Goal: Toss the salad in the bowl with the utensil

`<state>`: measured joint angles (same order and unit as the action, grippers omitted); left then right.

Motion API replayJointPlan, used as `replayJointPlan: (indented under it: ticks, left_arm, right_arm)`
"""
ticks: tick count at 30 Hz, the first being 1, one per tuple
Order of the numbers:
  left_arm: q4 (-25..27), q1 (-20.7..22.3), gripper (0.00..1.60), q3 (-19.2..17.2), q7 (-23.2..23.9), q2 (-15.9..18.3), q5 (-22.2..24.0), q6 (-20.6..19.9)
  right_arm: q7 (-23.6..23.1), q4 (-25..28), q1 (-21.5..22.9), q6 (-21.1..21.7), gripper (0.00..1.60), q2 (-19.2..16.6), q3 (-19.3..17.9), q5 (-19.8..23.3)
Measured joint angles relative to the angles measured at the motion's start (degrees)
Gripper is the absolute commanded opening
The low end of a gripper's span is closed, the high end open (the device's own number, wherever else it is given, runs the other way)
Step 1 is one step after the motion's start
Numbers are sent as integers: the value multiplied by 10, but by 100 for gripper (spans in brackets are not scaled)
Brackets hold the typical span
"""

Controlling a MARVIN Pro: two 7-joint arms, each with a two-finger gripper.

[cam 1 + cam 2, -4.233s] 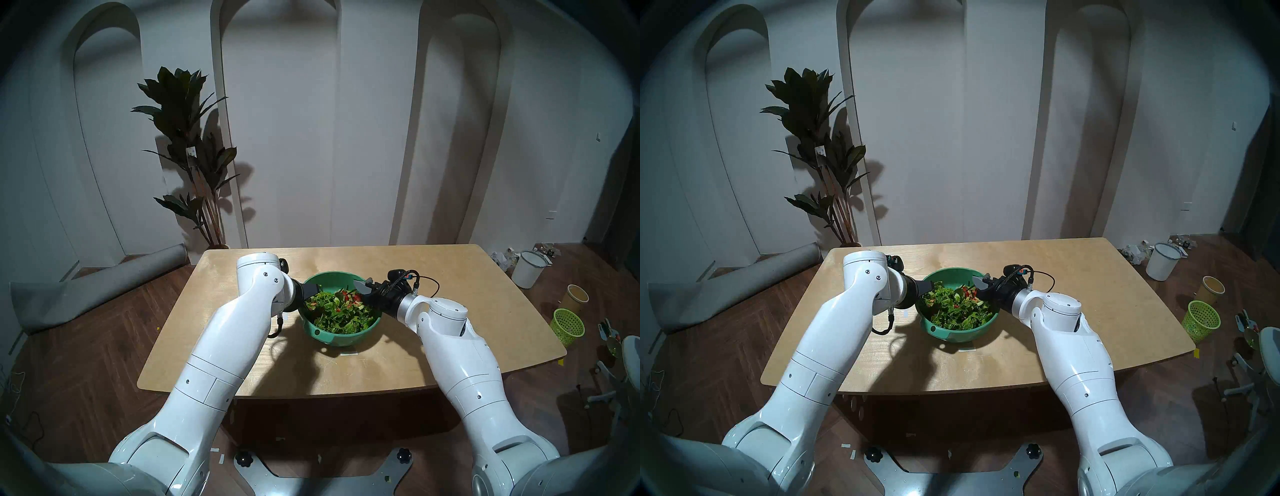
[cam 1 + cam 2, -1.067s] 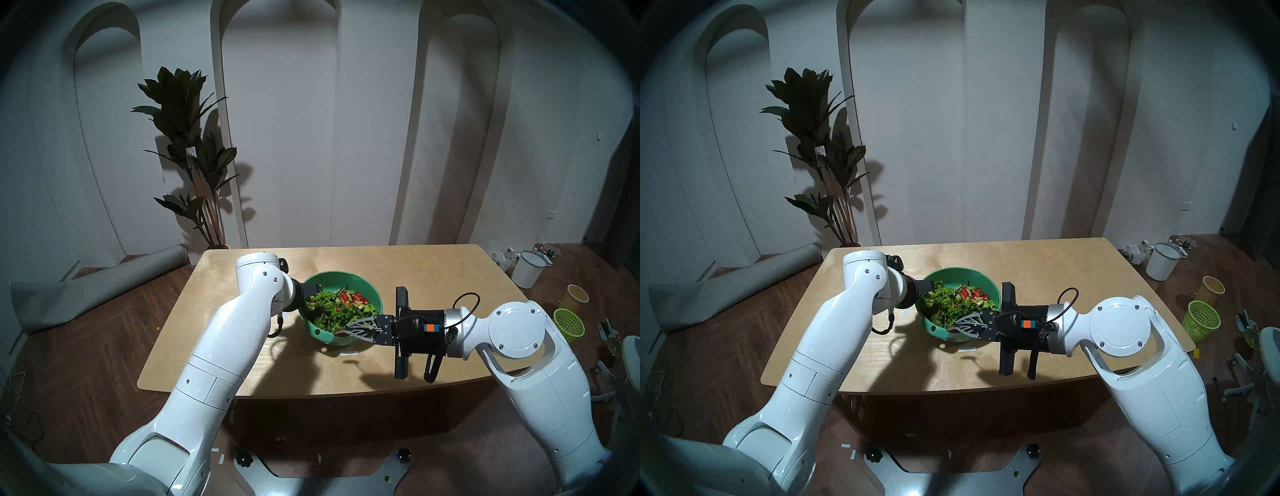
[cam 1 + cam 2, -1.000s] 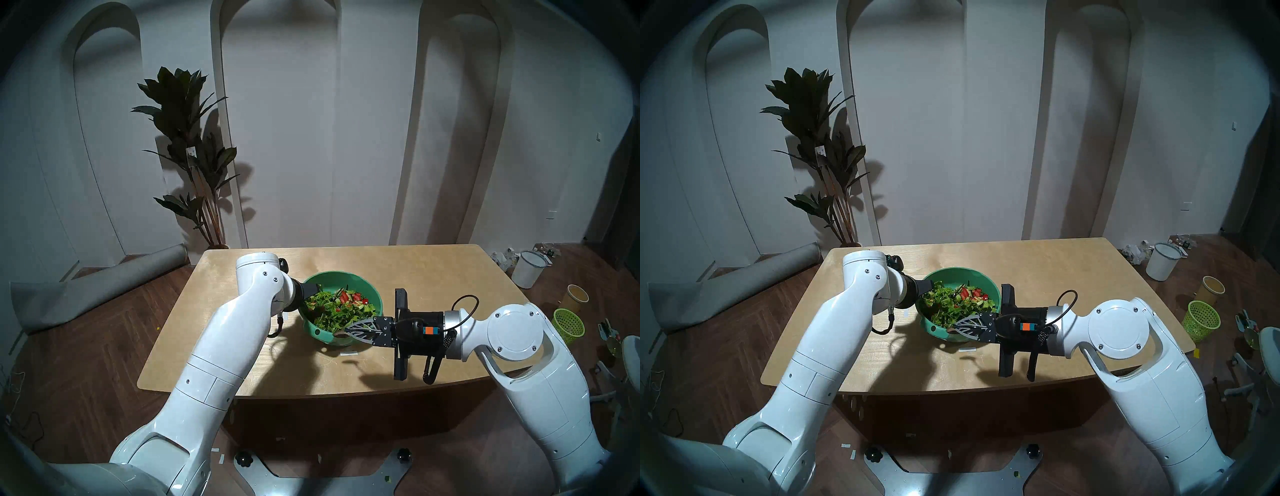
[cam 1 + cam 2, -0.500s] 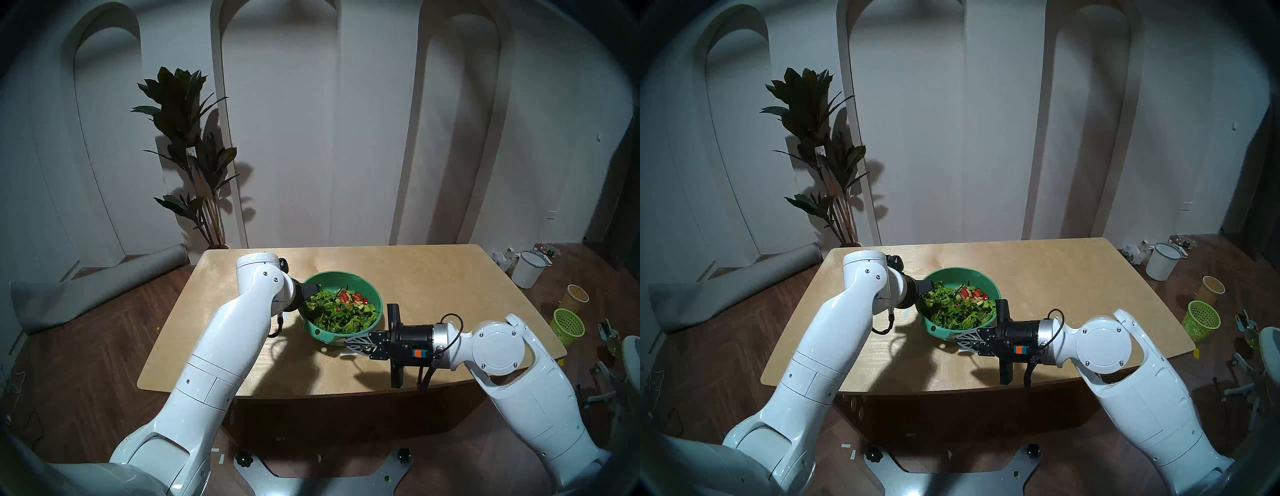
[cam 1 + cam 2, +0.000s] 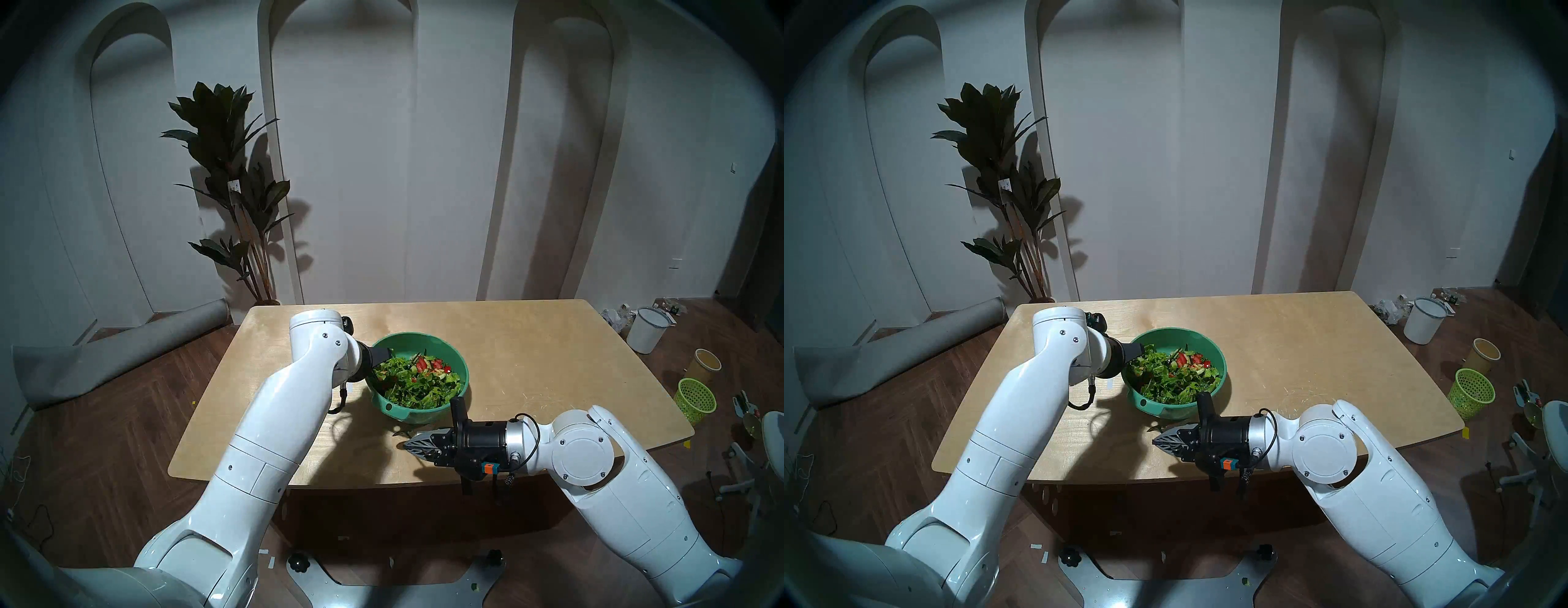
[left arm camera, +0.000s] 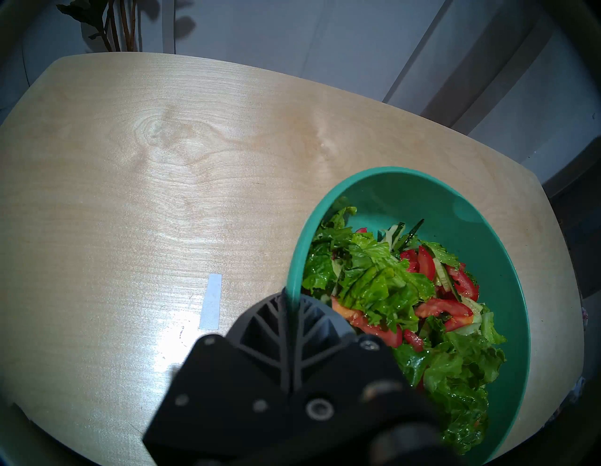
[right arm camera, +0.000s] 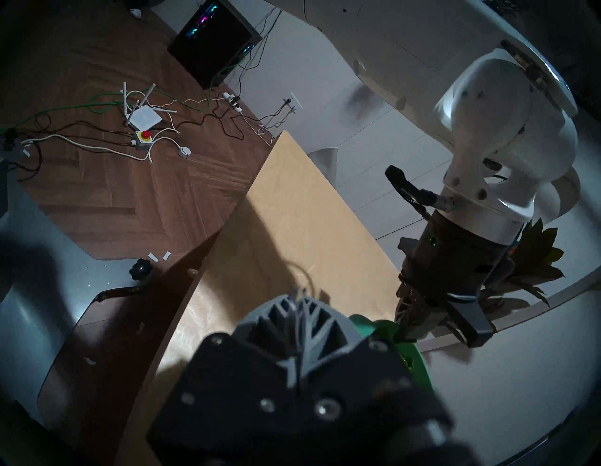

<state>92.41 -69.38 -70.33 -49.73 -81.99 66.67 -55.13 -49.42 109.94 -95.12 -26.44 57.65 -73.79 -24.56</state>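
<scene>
the salad (image 5: 418, 382) sits mixed in the bowl (image 5: 460, 369) on the counter (image 5: 530, 339). left tool (image 6: 290, 301) is clamped on the bowl's rim. right tool (image 5: 408, 444), closed beside the bowl, holds a thin utensil (image 5: 403, 433), apparently setting it down; tossing looks largely done.

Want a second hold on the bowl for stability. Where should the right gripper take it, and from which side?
Probably the right rim of the bowl, from above, one finger inside, one outside. The inner wall there is bare, the salad lies lower, and the left gripper pinches the opposite rim.
</scene>
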Motion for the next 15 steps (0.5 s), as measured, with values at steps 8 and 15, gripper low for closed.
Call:
replayJointPlan:
  ticks: [8,15]
  left_arm:
    - [0,0,0,0,0,0,-1,0]
    - [0,0,0,0,0,0,-3,0]
  right_arm:
    - [12,27,4,-6,0,0,-25,-2]
    - [12,63,13,0,0,-8,-59,14]
